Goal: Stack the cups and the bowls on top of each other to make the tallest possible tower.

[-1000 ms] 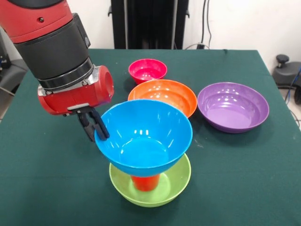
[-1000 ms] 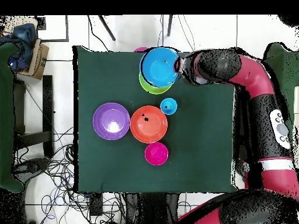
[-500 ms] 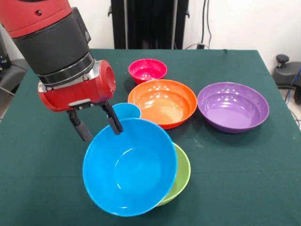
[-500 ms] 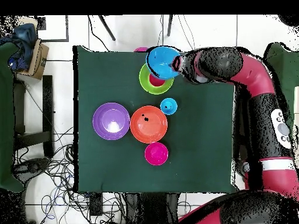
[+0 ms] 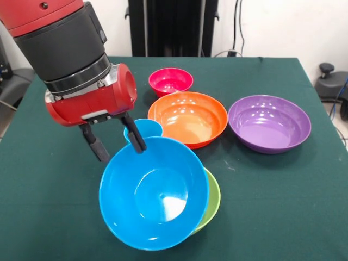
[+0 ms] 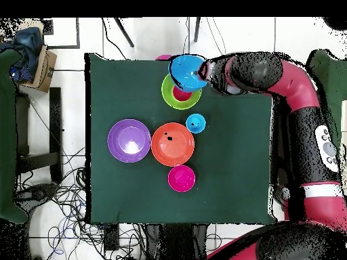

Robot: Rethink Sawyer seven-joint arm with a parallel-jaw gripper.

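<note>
My gripper [image 5: 115,142] is open, its fingers spread wide; the right finger touches the far rim of the blue bowl [image 5: 155,193]. That bowl is tipped steeply, its mouth facing the table's front edge, and it leans over the lime green bowl [image 5: 212,198]. From above, the blue bowl [image 6: 186,70] overlaps the green bowl [image 6: 171,99], and the red cup [image 6: 181,94] shows inside the green one; my gripper [image 6: 207,71] is beside them. The red cup is hidden in the front view. A light blue cup [image 5: 145,128] stands upright just behind the blue bowl.
The orange bowl [image 5: 188,117], purple bowl [image 5: 269,123] and small pink-red bowl [image 5: 171,81] sit apart on the green table [image 5: 283,206]. From above they are the orange bowl [image 6: 172,144], purple bowl [image 6: 129,141] and pink-red bowl [image 6: 181,178].
The gripper was shut on the blue bowl's rim above the red cup; it has opened, and the bowl has tipped off the cup towards the front edge.
</note>
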